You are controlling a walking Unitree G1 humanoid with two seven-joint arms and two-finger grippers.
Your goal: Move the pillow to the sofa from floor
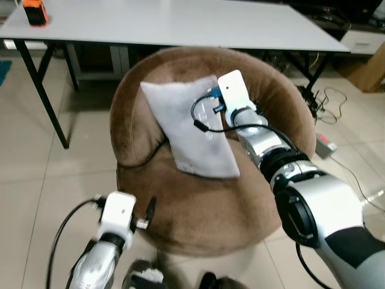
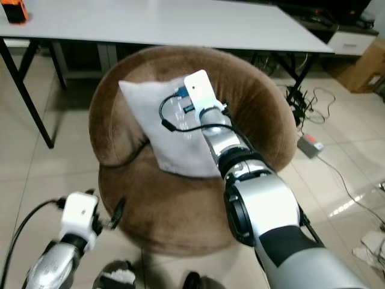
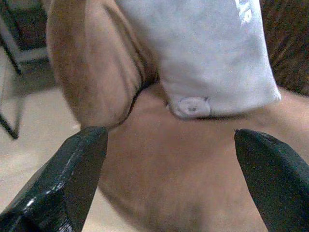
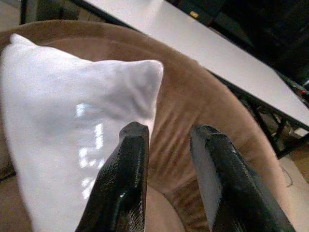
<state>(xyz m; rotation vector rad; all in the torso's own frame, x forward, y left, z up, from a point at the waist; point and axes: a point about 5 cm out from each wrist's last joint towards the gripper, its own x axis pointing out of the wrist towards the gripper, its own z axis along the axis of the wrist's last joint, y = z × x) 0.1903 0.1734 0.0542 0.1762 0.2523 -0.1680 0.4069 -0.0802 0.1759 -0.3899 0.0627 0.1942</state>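
pillow (image 1: 189, 129): soft, light, pinch a corner | right gripper (image 4: 169, 145): slightly parted, empty, by far corner | left gripper (image 3: 169, 159): wide, empty, near sofa (image 1: 198, 211)

Head eyes look down — wrists close on sofa (image 1: 198, 223).

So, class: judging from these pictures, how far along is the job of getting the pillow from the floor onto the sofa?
Done: the pillow already lies on the brown sofa, propped against its backrest, off the floor. In hand: the right gripper hovers at the pillow's upper corner, fingers slightly apart, gripping nothing. The left gripper hangs open before the seat's front. Left: probably just pulling the right arm away.
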